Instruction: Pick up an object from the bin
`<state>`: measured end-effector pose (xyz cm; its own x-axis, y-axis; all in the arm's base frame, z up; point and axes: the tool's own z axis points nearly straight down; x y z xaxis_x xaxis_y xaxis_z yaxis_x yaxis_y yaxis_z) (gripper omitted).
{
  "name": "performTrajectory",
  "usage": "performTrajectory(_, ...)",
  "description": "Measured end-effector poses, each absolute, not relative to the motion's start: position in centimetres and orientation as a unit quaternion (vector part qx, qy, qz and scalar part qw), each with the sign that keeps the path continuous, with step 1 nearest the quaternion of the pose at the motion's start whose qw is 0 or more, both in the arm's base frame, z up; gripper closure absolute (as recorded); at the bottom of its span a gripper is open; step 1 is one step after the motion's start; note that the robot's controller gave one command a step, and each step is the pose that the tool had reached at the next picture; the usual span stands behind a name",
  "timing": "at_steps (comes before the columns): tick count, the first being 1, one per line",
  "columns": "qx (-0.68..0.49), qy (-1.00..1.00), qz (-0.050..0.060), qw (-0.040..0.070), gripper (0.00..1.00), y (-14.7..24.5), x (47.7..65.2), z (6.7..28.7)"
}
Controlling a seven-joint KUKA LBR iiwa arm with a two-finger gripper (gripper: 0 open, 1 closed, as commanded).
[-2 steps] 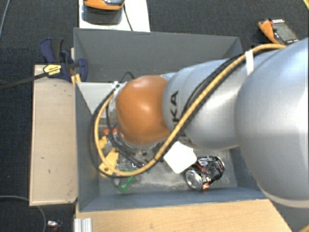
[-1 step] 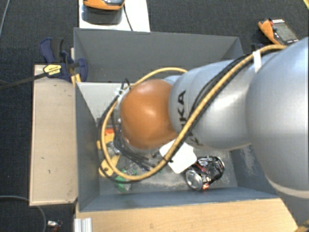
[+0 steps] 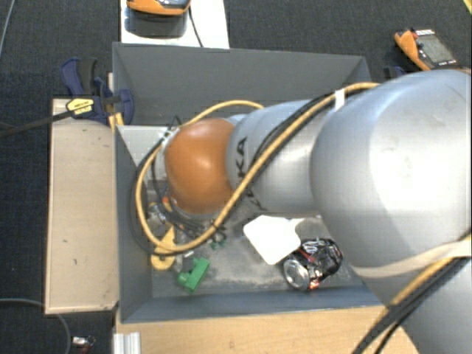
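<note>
Read the bin floor as a clock dial, with 12 at the far wall. Closest in, just behind the near wall of the grey bin (image 3: pixel 243 305), a bright green block (image 3: pixel 193 274) lies at about 7 o'clock. A crushed drink can (image 3: pixel 313 264), silver with red and black print, lies at about 5 o'clock, on its side and close to the near wall.

A little further in, a small yellow piece (image 3: pixel 163 257) sits at 8 o'clock, just beside the green block at that block's 10 o'clock. A flat white piece with rounded corners (image 3: pixel 273 239) lies near the middle of the floor, at the can's 11 o'clock and partly under the arm. A tiny green scrap (image 3: pixel 217 244) lies between the white piece and the yellow one.

The gripper (image 3: pixel 168 223) is down over the floor at 9 o'clock, with the yellow piece just at its 6 o'clock. Whether they touch cannot be told. The wrist hides the claw, so I cannot tell if it is open or closed, or whether it holds anything.

Above it sits the round orange cover (image 3: pixel 198 164), with a yellow cable (image 3: pixel 141 190) looping round it. The thick grey arm (image 3: pixel 354 161) runs off toward 3 o'clock, across the bin's far half.
</note>
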<state>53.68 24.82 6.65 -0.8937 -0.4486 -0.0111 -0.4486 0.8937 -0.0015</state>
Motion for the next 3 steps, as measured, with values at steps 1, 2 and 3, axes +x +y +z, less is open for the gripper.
performTrajectory(1,-0.283,0.959,0.001,0.006,1.0,25.57,55.41,7.11)
performTrajectory(2,-0.282,0.959,0.001,0.006,1.0,25.57,55.41,7.12)
performTrajectory(3,-0.281,0.96,0.002,0.008,1.0,25.58,55.44,8.08)
